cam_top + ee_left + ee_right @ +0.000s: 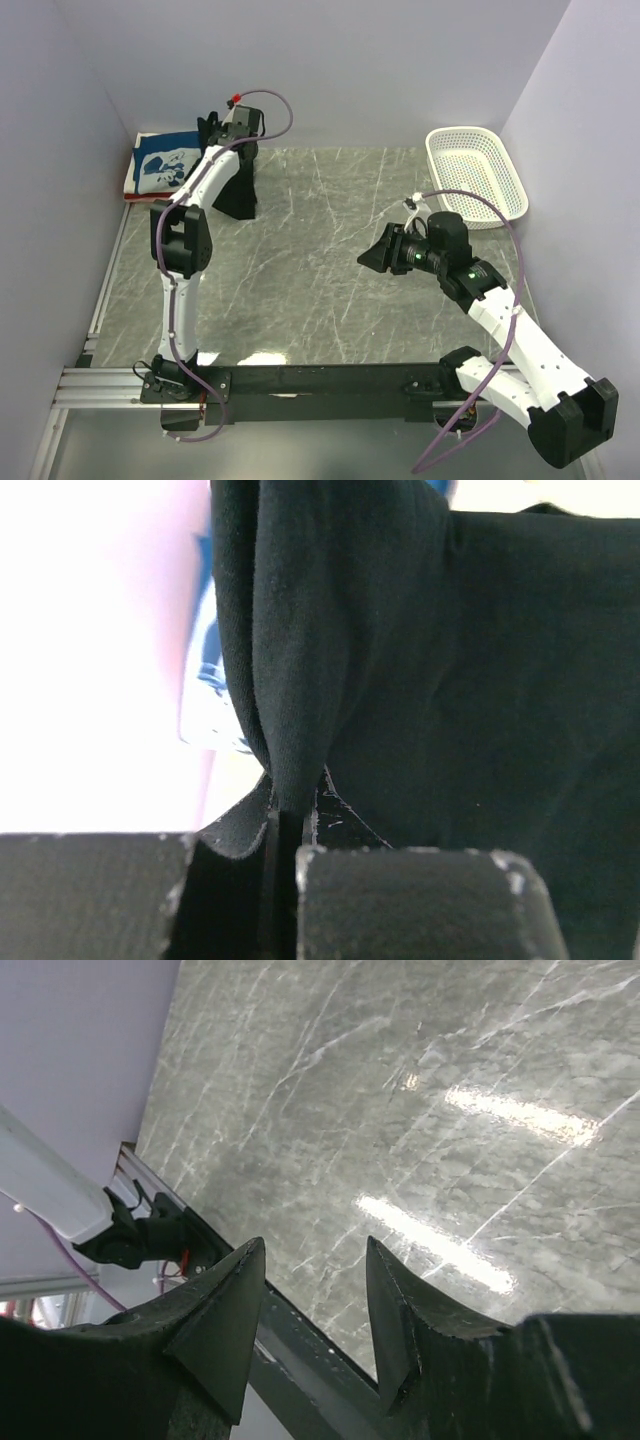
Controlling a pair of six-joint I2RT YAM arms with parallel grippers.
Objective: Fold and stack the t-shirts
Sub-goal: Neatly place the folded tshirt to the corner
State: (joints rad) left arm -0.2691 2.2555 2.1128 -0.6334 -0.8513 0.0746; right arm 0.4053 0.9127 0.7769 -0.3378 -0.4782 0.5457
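**Left arm has the black shirt pinched up beside the stack**

The left gripper (285,830) is clamped down hard on a narrow ridge of the black t-shirt (400,680). The rest of the cloth drapes dark across the wrist view.

From above, the shirt hangs limp from that gripper in the upper left of the frame. Its lower edge appears to reach the table (320,250), just beside the folded blue-and-white t-shirt (160,165) on the stack.

The right gripper (375,255) has its jaws apart and nothing in them, hovering over bare marble right of centre. The white basket (470,131) sits upper right, well apart.

This looks like light, floppy fabric, and from one pinch it will likely sag and bunch. Seamed edges, the shoulders or hem corners, look the surer holds, with both grippers spreading it flat.
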